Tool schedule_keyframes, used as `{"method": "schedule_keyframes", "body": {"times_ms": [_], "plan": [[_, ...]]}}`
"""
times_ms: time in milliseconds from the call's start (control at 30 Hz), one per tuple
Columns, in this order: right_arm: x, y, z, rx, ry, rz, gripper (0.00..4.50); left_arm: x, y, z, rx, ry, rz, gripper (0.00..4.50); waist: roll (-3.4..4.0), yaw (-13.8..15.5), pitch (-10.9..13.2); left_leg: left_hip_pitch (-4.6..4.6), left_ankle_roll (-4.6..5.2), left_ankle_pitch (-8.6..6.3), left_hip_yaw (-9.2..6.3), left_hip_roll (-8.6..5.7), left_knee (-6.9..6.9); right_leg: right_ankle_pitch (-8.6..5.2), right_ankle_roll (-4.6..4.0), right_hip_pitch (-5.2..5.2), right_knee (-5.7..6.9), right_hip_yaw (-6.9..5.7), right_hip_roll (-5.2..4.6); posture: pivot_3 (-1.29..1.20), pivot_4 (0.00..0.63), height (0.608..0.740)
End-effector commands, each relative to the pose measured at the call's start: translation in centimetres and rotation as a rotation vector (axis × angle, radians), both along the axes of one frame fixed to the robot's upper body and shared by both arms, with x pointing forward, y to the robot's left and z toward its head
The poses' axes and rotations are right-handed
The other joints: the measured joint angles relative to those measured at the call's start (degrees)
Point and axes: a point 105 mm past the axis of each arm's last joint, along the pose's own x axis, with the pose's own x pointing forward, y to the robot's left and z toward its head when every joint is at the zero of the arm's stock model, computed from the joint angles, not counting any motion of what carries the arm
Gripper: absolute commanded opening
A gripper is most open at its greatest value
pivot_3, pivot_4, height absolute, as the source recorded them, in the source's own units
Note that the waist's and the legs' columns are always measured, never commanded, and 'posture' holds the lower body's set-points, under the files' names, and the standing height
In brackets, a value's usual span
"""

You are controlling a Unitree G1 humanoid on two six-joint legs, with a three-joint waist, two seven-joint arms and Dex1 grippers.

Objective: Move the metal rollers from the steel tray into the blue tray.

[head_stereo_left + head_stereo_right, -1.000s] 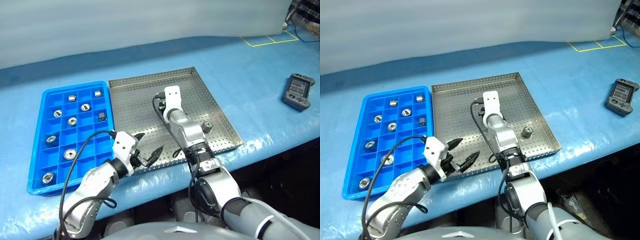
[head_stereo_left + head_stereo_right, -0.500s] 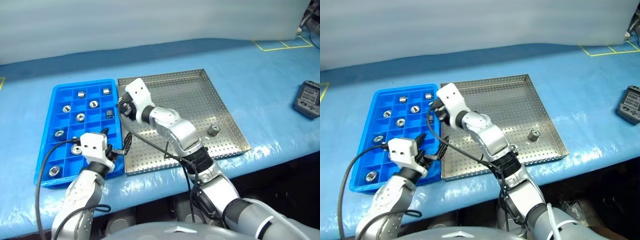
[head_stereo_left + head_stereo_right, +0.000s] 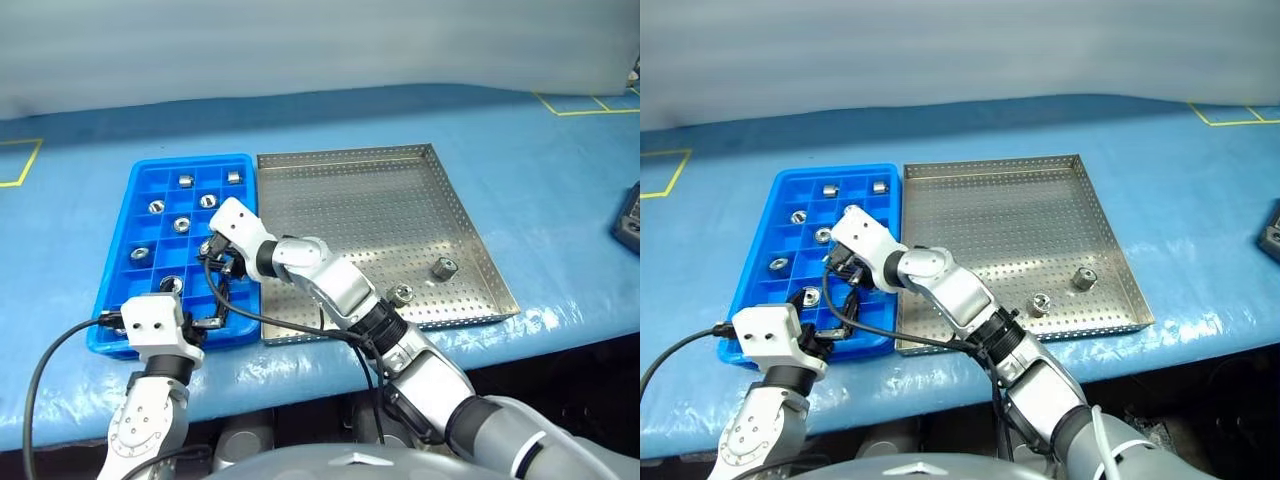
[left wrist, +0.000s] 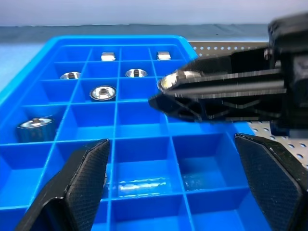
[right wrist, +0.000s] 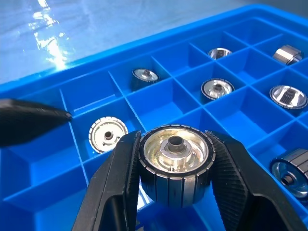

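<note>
My left gripper (image 4: 171, 192) stood nearest, its two black fingers spread wide with nothing between them, hovering over the near end of the blue tray (image 3: 118, 338). Just beyond it, my right gripper (image 5: 174, 192) reached across from the right and hung above the tray's compartments, its fingers (image 5: 115, 192) clamped on either side of one metal roller (image 5: 175, 154), which sat with its flat face and central hole turned toward the wrist camera. In the left wrist view that roller (image 4: 180, 79) showed as a bright edge pinched between the dark fingers, above the grid and clear of the tray floor. Several more rollers lay one to a compartment in the blue tray, among them one (image 3: 170, 285) near the gripper, one (image 3: 140, 254) toward the tray's left side and a pair (image 3: 185, 181) in the far row. The steel tray (image 3: 350, 200) lay touching or just beside the blue tray's right edge. Two rollers remained in it, both toward its near right part: one (image 3: 400, 295) close to the near rim and one (image 3: 443, 268) a little farther and to the right. Both trays rested on a blue-covered table (image 3: 560, 190).
</note>
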Motion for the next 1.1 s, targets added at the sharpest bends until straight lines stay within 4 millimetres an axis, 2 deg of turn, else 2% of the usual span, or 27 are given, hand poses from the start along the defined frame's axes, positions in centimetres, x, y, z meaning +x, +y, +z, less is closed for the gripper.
{"method": "schedule_keyframes", "body": {"times_ms": [33, 233, 600, 767, 867, 967, 1100], "plan": [[-0.6, 3.4, 3.6, 0.112, -0.048, 0.059, 1.71, -0.3, -0.2, 2.0, 0.007, -0.082, 0.013, 4.50, 0.00, 0.71, 0.00, 0.00, 0.00, 0.00, -0.01, 0.00, -0.01, 0.00, -0.01, 0.00, 0.00, -0.02, 0.00, 0.34, 0.150, 0.740], [0.0, 4.5, 3.6, 0.107, -0.047, 0.065, 1.71, -0.5, -0.3, 2.0, 0.002, -0.084, 0.028, 4.50, 0.02, 1.43, 0.01, -0.01, 0.00, 0.00, -0.11, 0.01, -0.05, -0.06, -0.10, 0.00, 0.00, -0.13, 0.00, 0.36, 0.150, 0.740], [-1.4, 6.0, 6.3, 0.182, -0.078, 0.140, 1.71, -1.4, 0.0, 1.8, -0.005, -0.084, 0.066, 4.50, 0.05, 2.90, 0.03, -0.03, 0.00, 0.00, -0.23, 0.04, -0.14, -0.16, -0.28, -0.02, 0.02, -0.29, 0.00, 0.44, 0.150, 0.740], [-1.0, 6.1, 7.1, 0.206, -0.091, 0.127, 1.71, -2.0, 0.2, 1.5, -0.011, -0.074, 0.087, 4.50, 0.09, 4.37, 0.07, -0.08, 0.00, 0.00, -0.30, 0.04, -0.14, -0.20, -0.32, -0.03, 0.01, -0.37, 0.00, 0.47, 0.150, 0.740], [-0.1, 5.9, 6.6, 0.186, -0.086, 0.095, 1.71, -2.2, 0.1, 1.3, -0.017, -0.069, 0.088, 4.50, 0.12, 4.97, 0.09, -0.08, 0.00, 0.00, -0.35, 0.05, -0.13, -0.22, -0.33, -0.03, 0.01, -0.42, 0.00, 0.47, 0.150, 0.740], [0.5, 5.5, 5.0, 0.144, -0.058, 0.073, 1.71, -2.2, 0.0, 1.1, -0.020, -0.066, 0.083, 4.50, 0.13, 5.53, 0.10, -0.08, 0.00, 0.00, -0.36, 0.05, -0.13, -0.22, -0.34, -0.02, 0.02, -0.43, 0.00, 0.46, 0.150, 0.740], [0.4, 5.3, 2.8, 0.090, -0.009, 0.075, 1.71, -1.9, -0.2, 1.0, -0.025, -0.065, 0.067, 4.50, 0.18, 5.74, 0.12, -0.11, 0.00, 0.00, -0.36, 0.05, -0.13, -0.22, -0.35, -0.05, 0.02, -0.44, 0.00, 0.45, 0.150, 0.740]]}}
